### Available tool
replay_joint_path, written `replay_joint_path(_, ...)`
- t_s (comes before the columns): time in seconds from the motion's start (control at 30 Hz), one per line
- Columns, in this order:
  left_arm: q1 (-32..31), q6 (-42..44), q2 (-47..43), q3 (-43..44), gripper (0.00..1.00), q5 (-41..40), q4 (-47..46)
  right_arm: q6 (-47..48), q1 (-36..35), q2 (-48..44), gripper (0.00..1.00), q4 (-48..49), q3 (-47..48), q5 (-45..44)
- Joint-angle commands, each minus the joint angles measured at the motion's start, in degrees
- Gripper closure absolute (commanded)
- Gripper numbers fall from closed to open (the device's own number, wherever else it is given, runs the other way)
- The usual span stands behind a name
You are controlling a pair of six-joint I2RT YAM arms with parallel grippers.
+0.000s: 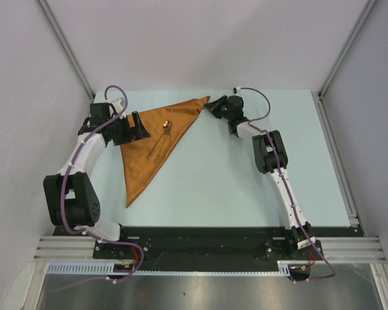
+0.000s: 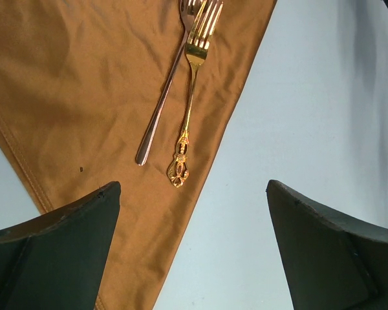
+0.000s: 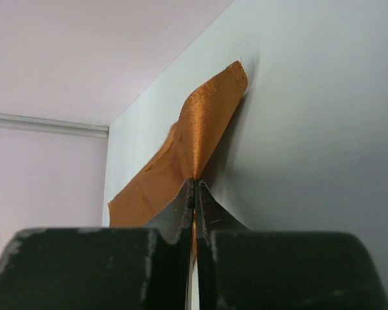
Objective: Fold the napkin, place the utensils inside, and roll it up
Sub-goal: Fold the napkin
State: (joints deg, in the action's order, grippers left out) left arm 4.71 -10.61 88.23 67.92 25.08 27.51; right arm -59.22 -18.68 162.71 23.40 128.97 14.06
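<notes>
The rust-orange napkin (image 1: 149, 155) lies folded into a triangle on the pale table, its long point toward the near edge. On it rest the utensils (image 1: 161, 137): a gold fork with an ornate handle (image 2: 191, 97) and a plainer copper piece (image 2: 163, 103) whose head is cut off by the top of the left wrist view. My left gripper (image 1: 141, 126) hovers wide open over the napkin's left part (image 2: 84, 84), holding nothing. My right gripper (image 1: 211, 105) is shut on the napkin's far right corner (image 3: 204, 123), which stands up from the table ahead of its fingertips (image 3: 187, 194).
White enclosure walls with aluminium posts (image 1: 68, 48) stand close behind and beside the table. The light blue tabletop (image 1: 246, 187) stretches to the right of the napkin. A black strip and rail (image 1: 200, 242) run along the near edge by the arm bases.
</notes>
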Motion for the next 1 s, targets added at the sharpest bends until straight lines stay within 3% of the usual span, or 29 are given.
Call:
replay_joint_path(0.0,0.7,-1.2,-1.6,1.0,0.01,2.1,-2.0,3.5,0.4,-5.1,1.0,0.7,-7.7,-2.1)
replay_joint_path(0.23,0.6,-1.5,-2.9,0.0,0.01,3.0,-2.6,4.5,1.2,-13.0,1.0,5.3,-22.4,-4.9)
replay_joint_path(0.5,0.7,-2.2,-4.0,-0.9,0.01,4.8,-3.7,6.9,3.5,-20.3,1.0,7.5,-31.8,-4.7)
replay_joint_path(0.67,0.6,-2.6,-4.5,-1.3,0.01,5.9,-4.2,8.1,4.5,-22.0,1.0,6.6,-33.1,-3.3)
replay_joint_path(0.97,0.6,-2.7,-3.8,-1.6,0.01,6.0,-4.4,7.3,5.3,-16.8,1.0,3.7,-24.2,-0.8)
